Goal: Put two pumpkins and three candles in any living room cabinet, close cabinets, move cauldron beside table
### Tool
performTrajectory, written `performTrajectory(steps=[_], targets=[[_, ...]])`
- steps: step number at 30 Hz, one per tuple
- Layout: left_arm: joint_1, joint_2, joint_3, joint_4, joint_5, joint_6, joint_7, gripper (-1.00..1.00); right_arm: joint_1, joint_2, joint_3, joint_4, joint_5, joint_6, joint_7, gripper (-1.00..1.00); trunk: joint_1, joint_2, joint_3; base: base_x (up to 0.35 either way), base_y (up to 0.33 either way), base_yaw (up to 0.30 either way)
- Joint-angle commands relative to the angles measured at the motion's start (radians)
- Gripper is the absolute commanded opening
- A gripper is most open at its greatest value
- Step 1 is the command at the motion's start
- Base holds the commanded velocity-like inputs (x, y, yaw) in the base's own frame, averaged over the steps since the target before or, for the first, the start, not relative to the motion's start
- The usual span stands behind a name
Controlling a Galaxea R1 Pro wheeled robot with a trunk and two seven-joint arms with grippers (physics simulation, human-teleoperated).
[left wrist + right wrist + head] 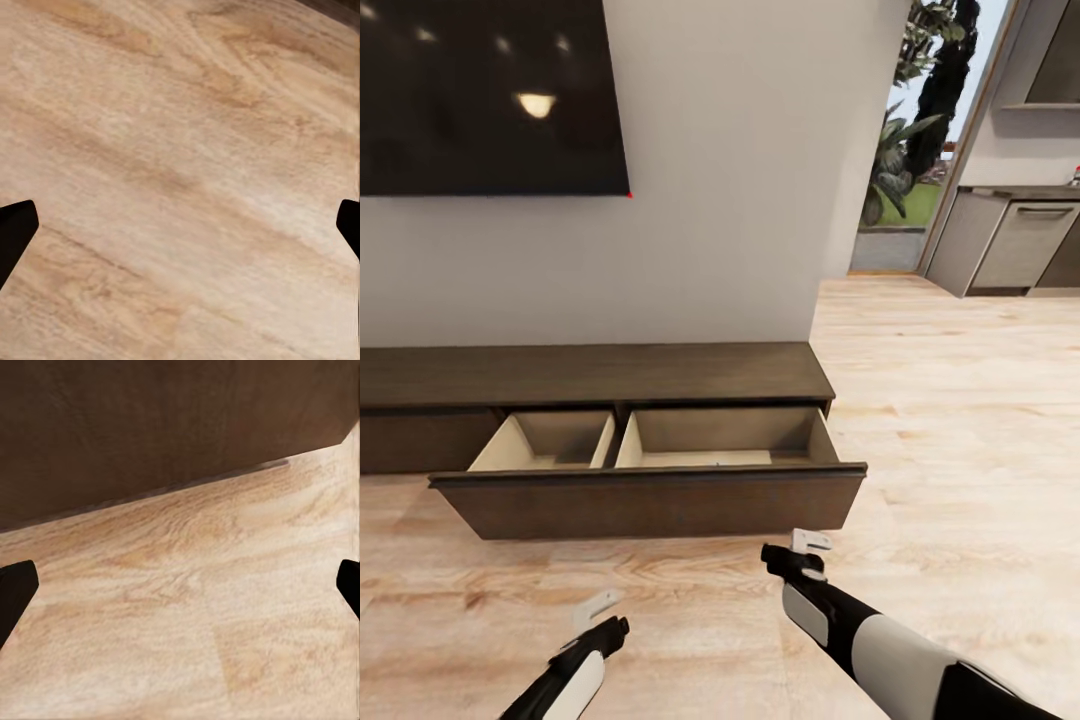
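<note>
The long, low, dark brown cabinet stands against the white wall. Its wide drawer is pulled out, with two pale beige compartments; the drawer front hides their bottoms. My left gripper hovers open over the wood floor in front of the drawer's left part. In the left wrist view the left gripper has only floor between its dark fingertips. My right gripper is open just in front of the drawer's right end, and in the right wrist view the right gripper faces the brown drawer front. The pumpkins, candles, cauldron and table are out of view.
A dark TV screen hangs on the wall above the cabinet. Light wood floor runs to the right past the wall corner toward grey kitchen cabinets and a glass opening with plants.
</note>
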Motion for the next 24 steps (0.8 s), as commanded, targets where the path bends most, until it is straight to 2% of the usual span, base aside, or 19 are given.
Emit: performTrajectory(steps=[1, 2, 5, 8, 9, 11, 13, 15, 16, 17, 21, 24], targets=[[-0.001, 0.0, -0.034, -0.001, 0.006, -0.035, 0.009, 1.0, -0.001, 0.001, 0.009, 0.013, -0.007, -0.022, -0.004, 1.0, 0.004, -0.008, -0.004, 0.0, 0.0, 0.0], [-0.001, -0.001, -0.06, 0.0, 0.006, -0.071, 0.009, 1.0, -0.001, 0.002, 0.009, 0.027, -0.003, -0.039, -0.004, 1.0, 0.008, -0.015, -0.007, 0.0, 0.0, 0.0], [-0.001, -0.001, -0.108, 0.001, 0.007, -0.142, 0.009, 1.0, -0.001, 0.003, 0.01, 0.057, 0.014, -0.092, -0.004, 1.0, 0.019, -0.036, -0.017, 0.0, 0.0, 0.0], [-0.002, -0.002, -0.127, 0.002, -0.011, -0.172, 0.009, 1.0, -0.001, 0.004, 0.01, 0.08, 0.032, -0.15, -0.004, 1.0, 0.031, -0.057, -0.026, 0.0, 0.0, 0.0], [-0.002, -0.002, -0.129, 0.002, -0.031, -0.177, 0.009, 1.0, -0.001, 0.004, 0.01, 0.084, 0.037, -0.16, -0.004, 1.0, 0.034, -0.064, -0.029, 0.0, 0.0, 0.0], [-0.002, -0.003, -0.13, -0.002, -0.098, -0.183, 0.012, 1.0, 0.006, 0.006, 0.01, 0.088, 0.056, -0.174, -0.004, 1.0, 0.042, -0.078, -0.035, 0.0, 0.0, 0.0], [-0.002, -0.01, -0.13, -0.008, -0.136, -0.185, 0.016, 1.0, 0.011, 0.008, 0.01, 0.091, 0.078, -0.179, -0.004, 1.0, 0.05, -0.092, -0.042, 0.0, 0.0, 0.0], [-0.003, -0.023, -0.131, -0.011, -0.164, -0.187, 0.019, 1.0, 0.015, 0.009, 0.01, 0.094, 0.115, -0.182, -0.004, 1.0, 0.057, -0.106, -0.048, 0.0, 0.0, 0.0], [-0.003, -0.029, -0.131, -0.015, -0.193, -0.196, 0.021, 1.0, 0.016, 0.01, 0.01, 0.095, 0.148, -0.184, -0.004, 1.0, 0.061, -0.113, -0.051, 0.0, 0.0, 0.0], [-0.004, -0.031, -0.131, -0.016, -0.211, -0.207, 0.022, 1.0, 0.016, 0.01, 0.01, 0.095, 0.162, -0.19, -0.004, 1.0, 0.065, -0.12, -0.054, 0.0, 0.0, 0.0], [-0.004, -0.039, -0.131, -0.016, -0.262, -0.241, 0.023, 1.0, 0.019, 0.006, 0.009, 0.096, 0.182, -0.247, -0.004, 1.0, 0.08, -0.148, -0.067, 0.0, 0.0, 0.0], [-0.004, -0.044, -0.133, -0.016, -0.275, -0.246, 0.023, 1.0, 0.036, 0.009, 0.01, 0.095, 0.188, -0.274, -0.004, 1.0, 0.092, -0.169, -0.076, 0.0, 0.0, 0.0]])
